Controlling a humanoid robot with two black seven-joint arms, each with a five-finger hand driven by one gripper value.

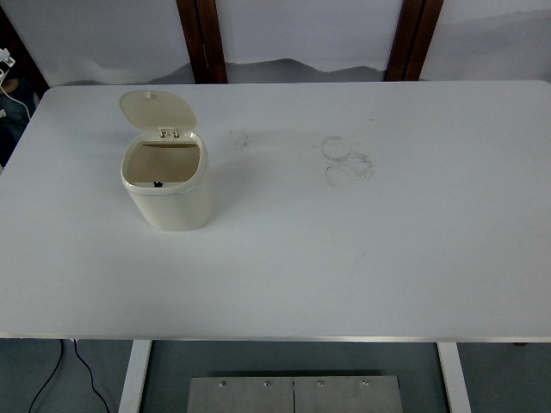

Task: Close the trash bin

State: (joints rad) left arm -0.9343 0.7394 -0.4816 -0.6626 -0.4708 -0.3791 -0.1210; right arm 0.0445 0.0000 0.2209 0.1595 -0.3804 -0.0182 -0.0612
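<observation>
A cream trash bin (168,185) stood at the table's (344,258) ten o'clock, its lid (157,109) hinged upright at the far rim, mouth open. Neither hand was in view; the left would likely be nearer.

A white table (344,258) fills the view — faint grey ring smudges (347,160) mark its far middle. Two dark wooden posts (201,40) stand behind it, and a black cable (52,377) — perhaps a power lead — trails below the near edge.
</observation>
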